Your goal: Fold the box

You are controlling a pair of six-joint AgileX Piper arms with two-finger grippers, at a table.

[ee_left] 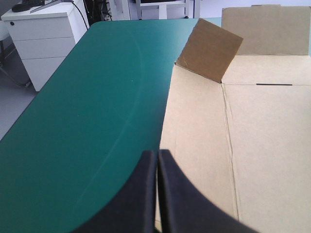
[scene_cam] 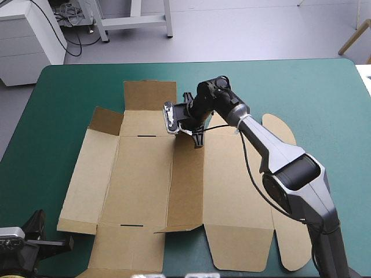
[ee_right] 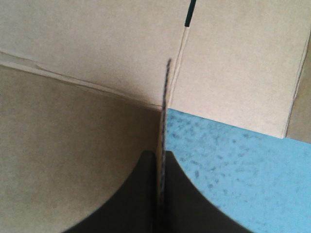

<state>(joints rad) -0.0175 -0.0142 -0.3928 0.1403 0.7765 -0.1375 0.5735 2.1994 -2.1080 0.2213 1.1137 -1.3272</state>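
The box (scene_cam: 139,174) lies spread, long axis left to right.

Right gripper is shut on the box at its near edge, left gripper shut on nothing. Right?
Wrong end: the right gripper is shut on the box toward its far edge, per the high view. The left gripper is shut on nothing.

Teal-green-covered table (scene_cam: 313,92): brown box (scene_cam: 139,179) lying opened out, far-left flap tilted up.
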